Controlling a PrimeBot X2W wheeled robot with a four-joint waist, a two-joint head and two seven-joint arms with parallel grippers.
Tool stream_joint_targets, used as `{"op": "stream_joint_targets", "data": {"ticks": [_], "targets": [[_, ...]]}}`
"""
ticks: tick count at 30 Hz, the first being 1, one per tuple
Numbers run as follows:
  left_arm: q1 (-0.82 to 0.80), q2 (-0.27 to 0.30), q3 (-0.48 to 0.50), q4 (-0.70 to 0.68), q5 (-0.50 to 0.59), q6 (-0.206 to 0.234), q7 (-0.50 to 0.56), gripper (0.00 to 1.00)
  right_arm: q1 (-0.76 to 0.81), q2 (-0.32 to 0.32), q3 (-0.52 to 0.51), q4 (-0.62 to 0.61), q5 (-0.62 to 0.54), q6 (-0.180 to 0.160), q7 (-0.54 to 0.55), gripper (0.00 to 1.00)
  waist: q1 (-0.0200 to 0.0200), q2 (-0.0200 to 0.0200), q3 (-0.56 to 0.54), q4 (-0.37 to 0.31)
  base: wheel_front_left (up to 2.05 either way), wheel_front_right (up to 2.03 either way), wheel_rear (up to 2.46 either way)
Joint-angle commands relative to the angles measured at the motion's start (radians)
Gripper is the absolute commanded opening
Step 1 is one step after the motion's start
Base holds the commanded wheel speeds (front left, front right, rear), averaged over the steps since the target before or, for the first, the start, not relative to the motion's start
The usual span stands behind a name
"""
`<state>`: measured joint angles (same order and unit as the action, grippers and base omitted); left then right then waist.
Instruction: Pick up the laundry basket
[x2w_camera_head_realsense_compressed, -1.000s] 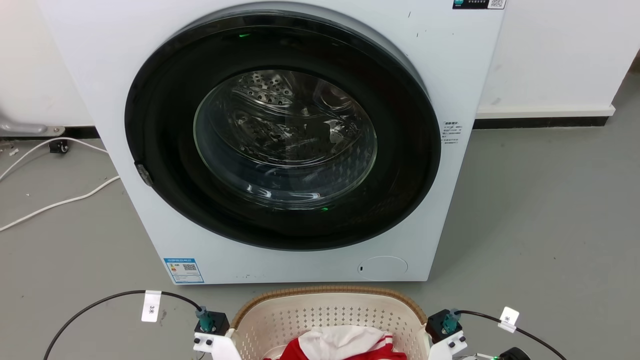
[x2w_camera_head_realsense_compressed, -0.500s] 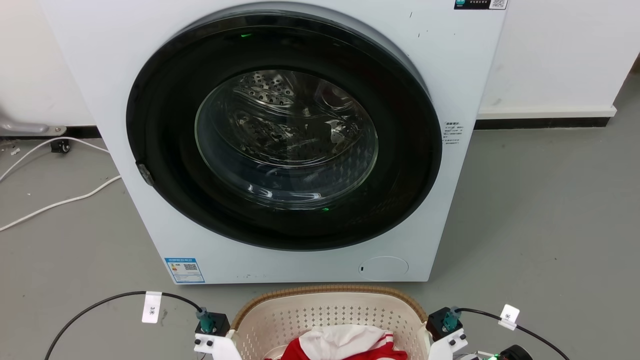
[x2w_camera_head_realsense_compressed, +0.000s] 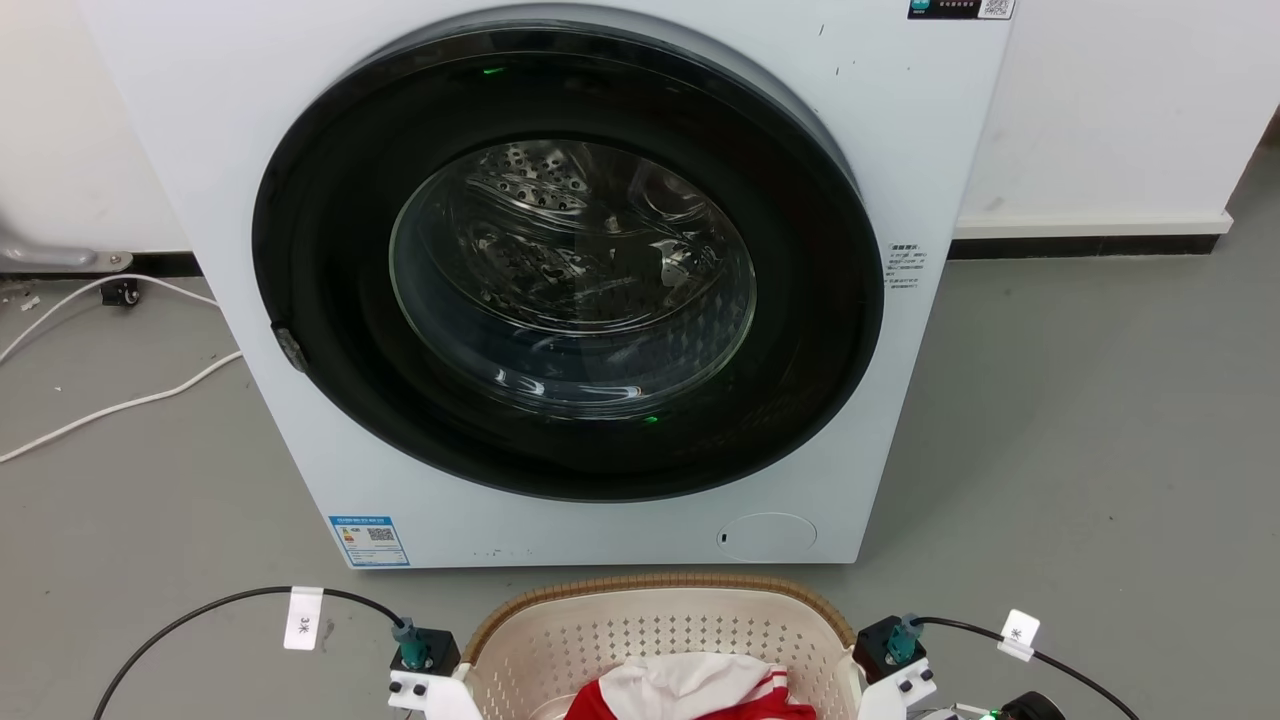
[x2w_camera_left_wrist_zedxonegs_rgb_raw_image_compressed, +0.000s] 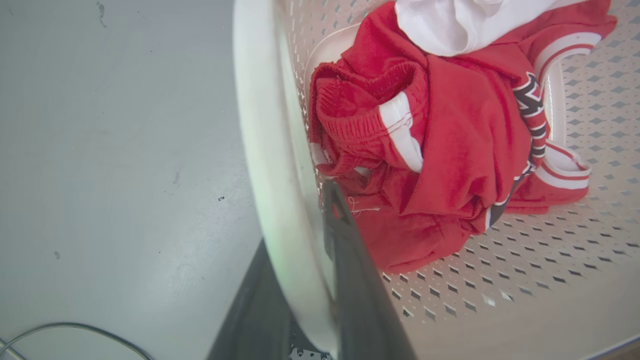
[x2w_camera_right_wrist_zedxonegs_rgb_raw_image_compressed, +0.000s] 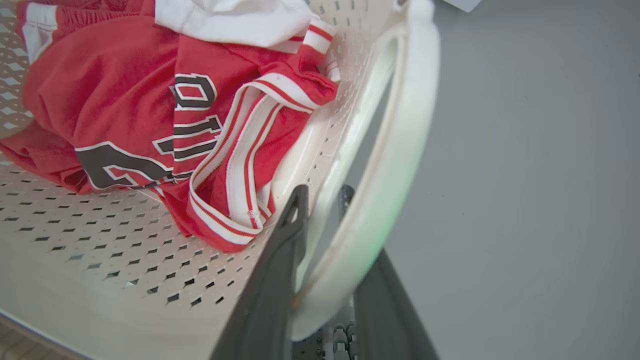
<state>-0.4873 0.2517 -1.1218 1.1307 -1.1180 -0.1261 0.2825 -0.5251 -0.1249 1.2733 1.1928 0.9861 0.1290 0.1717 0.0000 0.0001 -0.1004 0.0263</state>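
The laundry basket (x2w_camera_head_realsense_compressed: 650, 582), cream perforated plastic with a brown woven rim, sits at the bottom of the head view in front of the washing machine. It holds red and white clothes (x2w_camera_head_realsense_compressed: 690, 693). In the left wrist view my left gripper (x2w_camera_left_wrist_zedxonegs_rgb_raw_image_compressed: 295, 215) straddles the white side handle (x2w_camera_left_wrist_zedxonegs_rgb_raw_image_compressed: 265, 125), one finger inside the basket and one outside, shut on it. My right gripper (x2w_camera_right_wrist_zedxonegs_rgb_raw_image_compressed: 322, 192) grips the opposite white handle (x2w_camera_right_wrist_zedxonegs_rgb_raw_image_compressed: 405, 125) the same way. Red jersey fabric (x2w_camera_right_wrist_zedxonegs_rgb_raw_image_compressed: 125, 100) lies just inside both handles.
A white front-loading washing machine (x2w_camera_head_realsense_compressed: 900, 150) with its round dark door (x2w_camera_head_realsense_compressed: 320, 300) shut stands right behind the basket. White cables (x2w_camera_head_realsense_compressed: 120, 400) trail over the grey floor at left. Black cables (x2w_camera_head_realsense_compressed: 200, 608) run from both wrists.
The basket and both wrist mounts have slipped a few pixels down the head view. The washing machine stays put.
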Motion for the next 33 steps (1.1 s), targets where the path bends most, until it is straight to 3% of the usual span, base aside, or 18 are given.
{"op": "stream_joint_targets", "data": {"ticks": [1, 33], "targets": [[-0.013, -0.004, -0.007, -0.002, -0.001, -0.006, -0.005, 0.00, -0.016, 0.000, 0.003, -0.006, 0.001, 0.003, -0.006, 0.00, 0.0000, -0.0001, 0.000, 0.000, 0.00, 0.00, 0.00], [-0.029, -0.004, -0.084, 0.011, -0.074, -0.007, -0.028, 0.00, -0.008, -0.006, 0.009, -0.011, 0.004, 0.003, -0.002, 0.00, 0.0000, -0.0001, 0.001, -0.002, 0.00, 0.00, 0.00]]}}
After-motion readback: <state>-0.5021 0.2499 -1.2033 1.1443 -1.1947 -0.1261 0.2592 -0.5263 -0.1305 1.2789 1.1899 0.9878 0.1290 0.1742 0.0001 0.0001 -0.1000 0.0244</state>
